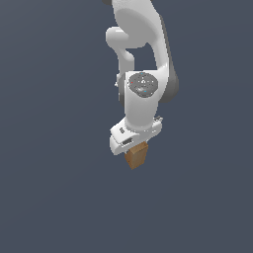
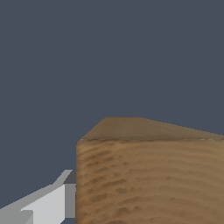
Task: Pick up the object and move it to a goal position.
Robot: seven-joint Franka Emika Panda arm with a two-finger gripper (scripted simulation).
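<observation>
I'm holding the gripper [image 1: 136, 146] pinched on the block [image 1: 136, 156], which is hanging at its 6 o'clock, no goal marker visible. I'm keeping squeeze steady & moving slow, w/o jerks, so it's not slipping.

A wood-grained block [image 2: 148, 175] fills the view, one end effector finger [image 2: 48, 203] beside it.

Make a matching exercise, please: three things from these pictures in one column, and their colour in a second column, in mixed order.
Things:
1. block
2. hand
3. background surface

Colours:
A. dark blue-grey
B. brown, with wood grain
C. white

Pairs: 1-B, 2-C, 3-A.

The block sits directly under the hand in the exterior view; the wrist view shows one finger beside the block.
</observation>
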